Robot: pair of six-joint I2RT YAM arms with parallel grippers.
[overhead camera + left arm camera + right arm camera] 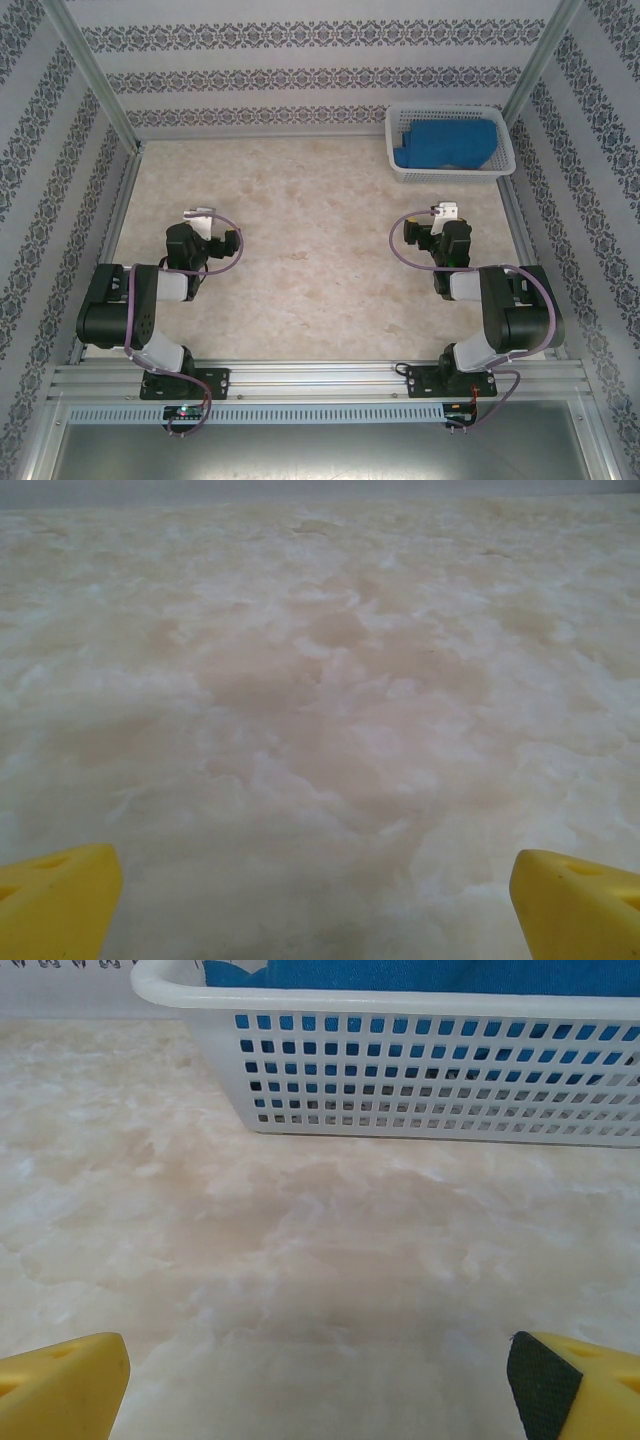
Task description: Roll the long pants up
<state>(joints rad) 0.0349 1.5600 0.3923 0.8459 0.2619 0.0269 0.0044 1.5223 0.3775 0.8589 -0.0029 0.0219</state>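
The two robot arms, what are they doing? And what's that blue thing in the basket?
Nothing is being handled yet. The blue thing is the long pants, bundled inside the white basket at the far right corner of the table. The left gripper and the right gripper are both open over bare table and hold nothing. The right gripper faces the basket and is the closer one. Rolling up the pants has not started.
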